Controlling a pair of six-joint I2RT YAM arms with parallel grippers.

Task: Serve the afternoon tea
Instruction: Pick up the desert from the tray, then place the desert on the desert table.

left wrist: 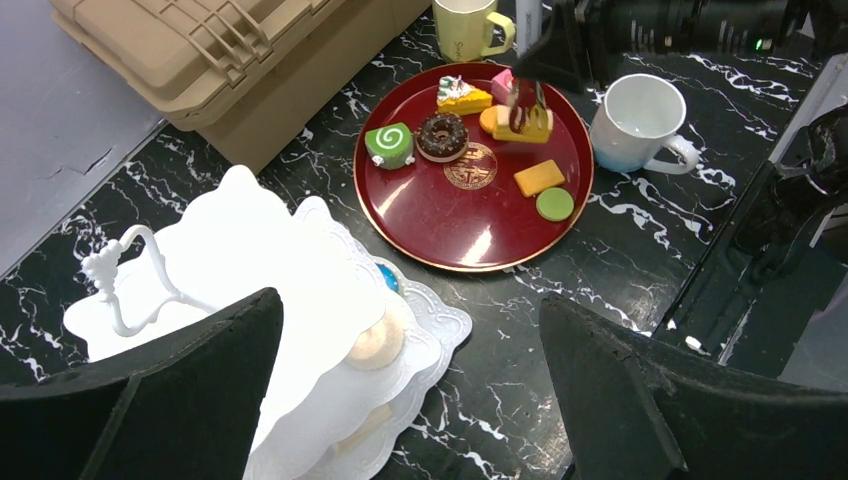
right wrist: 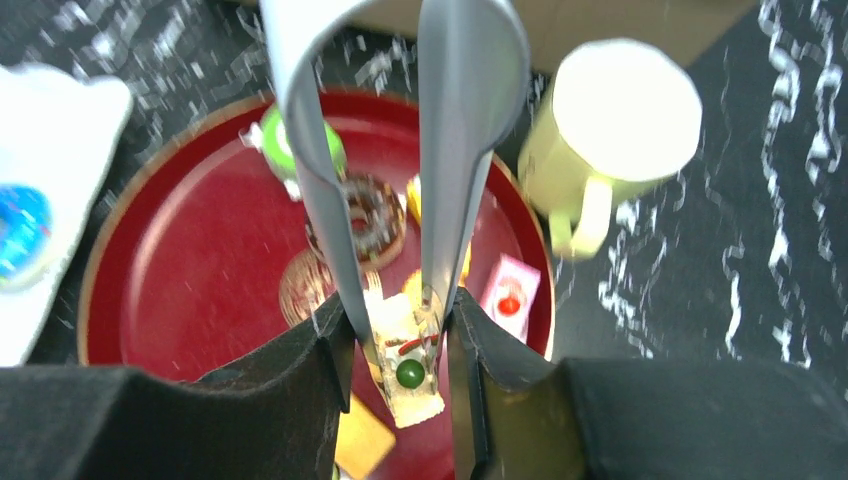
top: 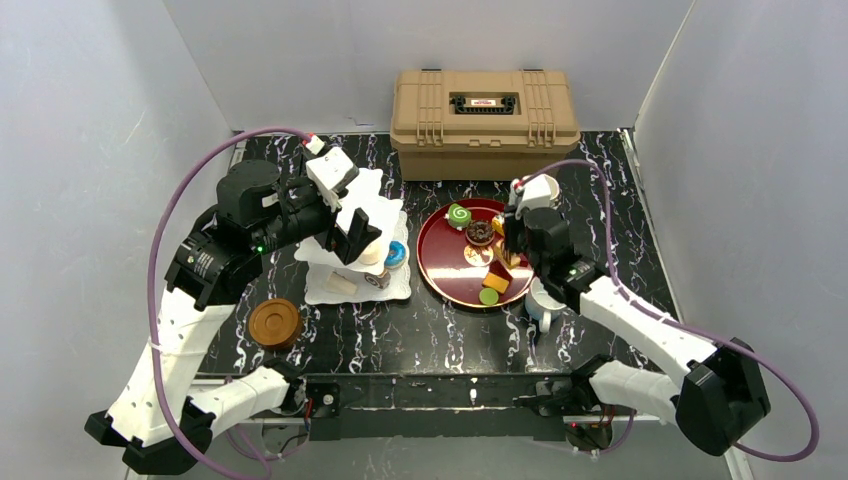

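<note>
I'm on the pick: my right tool [right wrist: 398, 330] squeezes the tongs [right wrist: 455, 150], whose tips pinch a small cake [right wrist: 405, 375] at the tray [right wrist: 170, 270]; lifted or not, I can't tell. My left tool [left wrist: 408, 303] gapes wide above the stand [left wrist: 250, 230]. Next I judge: carry it across to a tier without loosening.

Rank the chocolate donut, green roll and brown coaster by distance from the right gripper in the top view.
1. Chocolate donut, on the tray beside the right gripper.
2. Green roll, at the tray's far left rim.
3. Brown coaster, far off on the left side.
</note>
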